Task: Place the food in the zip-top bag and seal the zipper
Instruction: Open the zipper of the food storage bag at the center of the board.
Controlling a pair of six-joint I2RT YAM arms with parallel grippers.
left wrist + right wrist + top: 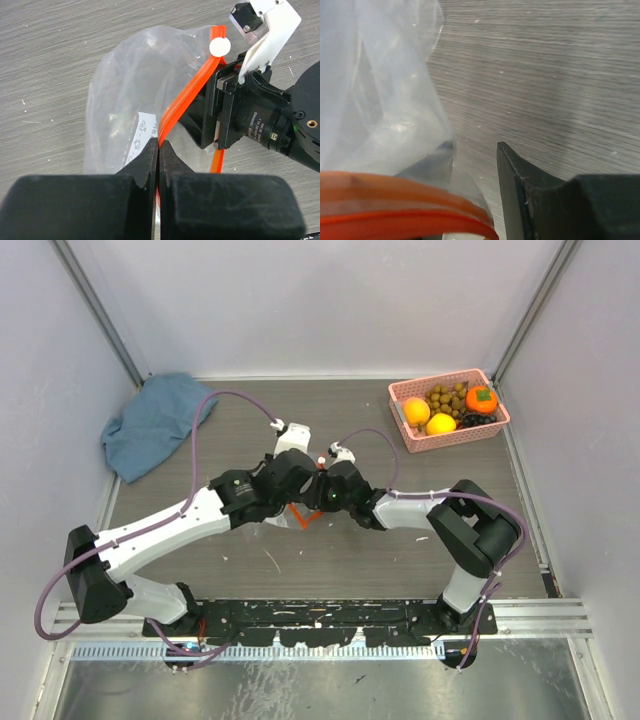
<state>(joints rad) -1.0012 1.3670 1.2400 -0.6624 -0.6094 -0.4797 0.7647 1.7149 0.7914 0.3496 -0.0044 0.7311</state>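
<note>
Evidently the bag is being opened: the left gripper is pinched tight on the zipper of the zip-top bag at mid-table. The right gripper has its jaws apart, one behind the film. The toy fruits lie in the pink basket, well apart from the bag. Next, I judge, the bag's lips need parting. Only the overhead view shows the fruits; only the right wrist view shows that gap.

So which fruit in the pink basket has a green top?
The bright orange fruit at the right end of the basket. The yellow one, the paler orange one and the grapes have none.
</note>
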